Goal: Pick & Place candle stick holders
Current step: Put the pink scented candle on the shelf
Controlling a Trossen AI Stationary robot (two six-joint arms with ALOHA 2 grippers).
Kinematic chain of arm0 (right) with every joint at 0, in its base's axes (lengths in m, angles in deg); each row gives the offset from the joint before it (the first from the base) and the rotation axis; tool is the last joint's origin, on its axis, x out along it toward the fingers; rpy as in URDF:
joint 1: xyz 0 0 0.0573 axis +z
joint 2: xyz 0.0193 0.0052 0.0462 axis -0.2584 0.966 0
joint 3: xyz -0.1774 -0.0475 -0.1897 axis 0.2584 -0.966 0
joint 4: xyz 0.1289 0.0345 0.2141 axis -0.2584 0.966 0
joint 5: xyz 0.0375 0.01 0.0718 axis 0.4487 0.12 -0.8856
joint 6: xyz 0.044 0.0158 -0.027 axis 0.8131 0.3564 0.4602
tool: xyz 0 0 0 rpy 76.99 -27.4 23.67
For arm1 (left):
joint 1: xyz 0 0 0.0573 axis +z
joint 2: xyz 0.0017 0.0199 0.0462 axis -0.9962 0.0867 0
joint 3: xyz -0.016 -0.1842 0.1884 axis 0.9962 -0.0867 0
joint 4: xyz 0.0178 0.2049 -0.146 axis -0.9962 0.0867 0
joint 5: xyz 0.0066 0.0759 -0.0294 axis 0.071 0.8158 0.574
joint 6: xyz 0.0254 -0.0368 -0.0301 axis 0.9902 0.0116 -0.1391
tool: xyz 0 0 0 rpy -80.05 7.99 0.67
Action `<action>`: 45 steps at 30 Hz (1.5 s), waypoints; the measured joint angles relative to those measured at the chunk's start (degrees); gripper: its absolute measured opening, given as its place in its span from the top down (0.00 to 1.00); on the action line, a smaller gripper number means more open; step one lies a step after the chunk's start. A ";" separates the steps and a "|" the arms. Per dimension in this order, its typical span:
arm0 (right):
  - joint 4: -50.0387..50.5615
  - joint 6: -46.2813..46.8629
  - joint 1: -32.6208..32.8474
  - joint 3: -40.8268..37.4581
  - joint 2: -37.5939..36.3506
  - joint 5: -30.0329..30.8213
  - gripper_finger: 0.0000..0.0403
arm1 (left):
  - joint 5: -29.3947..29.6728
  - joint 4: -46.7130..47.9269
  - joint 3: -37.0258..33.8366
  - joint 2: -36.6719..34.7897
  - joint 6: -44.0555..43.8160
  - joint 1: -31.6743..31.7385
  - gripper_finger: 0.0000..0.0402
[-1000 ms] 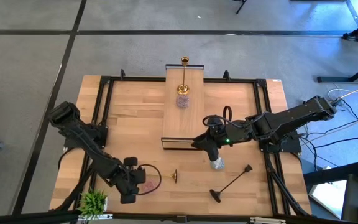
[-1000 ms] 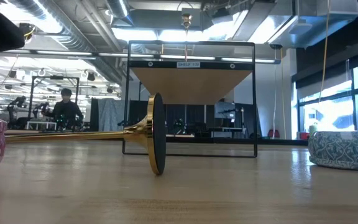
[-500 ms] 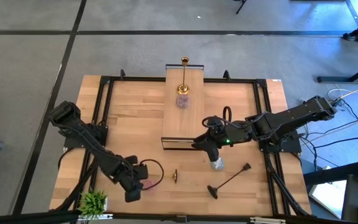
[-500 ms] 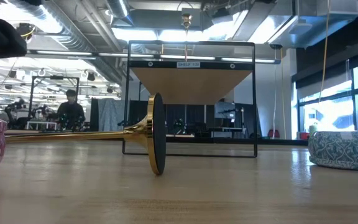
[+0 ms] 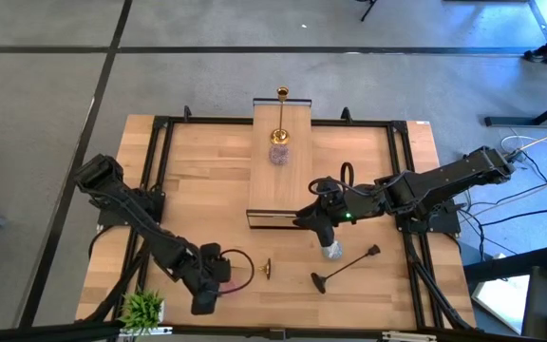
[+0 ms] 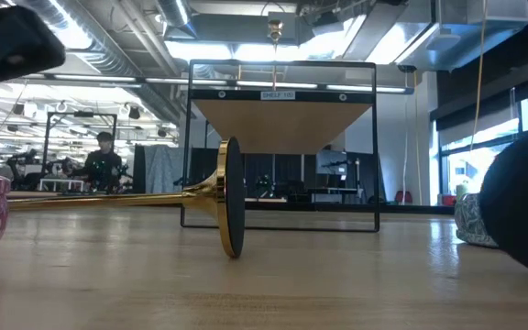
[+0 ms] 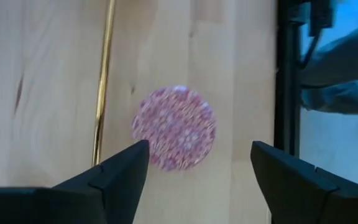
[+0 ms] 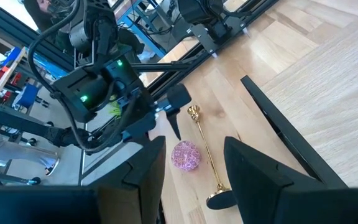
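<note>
A sparkly pink cup (image 7: 174, 127) stands on the table near the front left. My left gripper (image 7: 197, 162) hovers open above it, a finger on either side, touching nothing. Beside the cup a gold candle stick holder (image 5: 254, 272) lies on its side, its round base (image 6: 232, 197) on edge. A black candle stick holder (image 5: 345, 266) lies at the front right. A blue cup (image 5: 330, 251) sits under my right gripper (image 5: 324, 234), which hangs open above the table. Another gold holder (image 5: 281, 114) stands upright on the plank beside a purplish cup (image 5: 278, 152).
The light wooden plank (image 5: 278, 180) runs from the table's middle to its far edge. A small green potted plant (image 5: 143, 309) stands at the front left corner. Black frame rails (image 5: 164, 171) border the table. Bare wood lies between the plank and each side rail.
My left gripper has opened above the pink cup, tipping up a little; the cup stays on the table. The black candle stick holder has shifted toward the far left, and its round base now shows in front of the blue cup in the low view.
</note>
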 joint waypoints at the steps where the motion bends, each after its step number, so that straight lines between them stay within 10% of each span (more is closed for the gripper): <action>1: 0.00 0.00 0.00 0.00 0.00 0.00 0.58 | 0.05 -0.54 0.00 0.00 1.36 0.10 0.29; 18: 0.08 0.02 0.04 0.00 0.22 0.00 0.59 | -2.81 -4.83 0.56 4.85 11.34 2.67 0.28; 28: 1.06 0.54 0.33 0.00 0.55 -0.41 0.59 | 2.83 7.73 12.78 13.62 21.14 0.86 0.28; 45: 1.03 1.55 0.33 0.00 0.55 -0.45 0.59 | 1.57 11.08 13.57 14.75 17.38 0.81 0.14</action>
